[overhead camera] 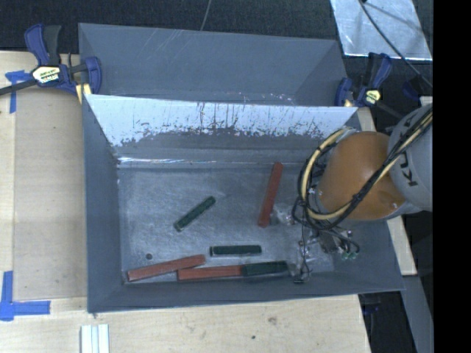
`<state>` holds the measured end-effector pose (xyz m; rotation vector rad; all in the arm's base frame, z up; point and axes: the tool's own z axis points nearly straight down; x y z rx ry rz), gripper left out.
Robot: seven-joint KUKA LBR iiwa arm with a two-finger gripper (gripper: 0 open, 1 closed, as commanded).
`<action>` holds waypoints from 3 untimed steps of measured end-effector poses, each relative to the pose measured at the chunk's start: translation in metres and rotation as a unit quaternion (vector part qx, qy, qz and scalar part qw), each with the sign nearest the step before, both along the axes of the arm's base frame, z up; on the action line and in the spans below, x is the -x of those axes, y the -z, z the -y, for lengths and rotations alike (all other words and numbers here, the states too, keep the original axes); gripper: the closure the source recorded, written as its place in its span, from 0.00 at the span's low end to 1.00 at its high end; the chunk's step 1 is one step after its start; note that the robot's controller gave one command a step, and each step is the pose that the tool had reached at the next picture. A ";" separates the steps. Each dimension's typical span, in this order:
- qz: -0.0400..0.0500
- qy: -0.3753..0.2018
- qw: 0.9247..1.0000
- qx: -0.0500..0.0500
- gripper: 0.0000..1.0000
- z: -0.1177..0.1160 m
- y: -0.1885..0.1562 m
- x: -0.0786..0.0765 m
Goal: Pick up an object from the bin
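- You are looking at a robotics lab or test cell, not a home or a shop.
- An industrial robot arm reaches in from the right, with lettering on its grey casing.
- Its wrist carries a smooth orange cover, and black and yellow cables loop round it in the open.
- Under it stands a plain grey metal bin with sloping walls, its far wall scuffed and scratched.
- The bin holds a few bare pieces, red-brown sticks and dark green sticks, with no packaging.
- Behind the bin lies a dark, carpet-like floor, crossed by a thin cord.
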<state>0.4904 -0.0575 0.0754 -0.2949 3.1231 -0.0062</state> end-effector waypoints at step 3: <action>-0.002 -0.155 0.988 -0.002 1.00 -0.109 -0.010 -0.001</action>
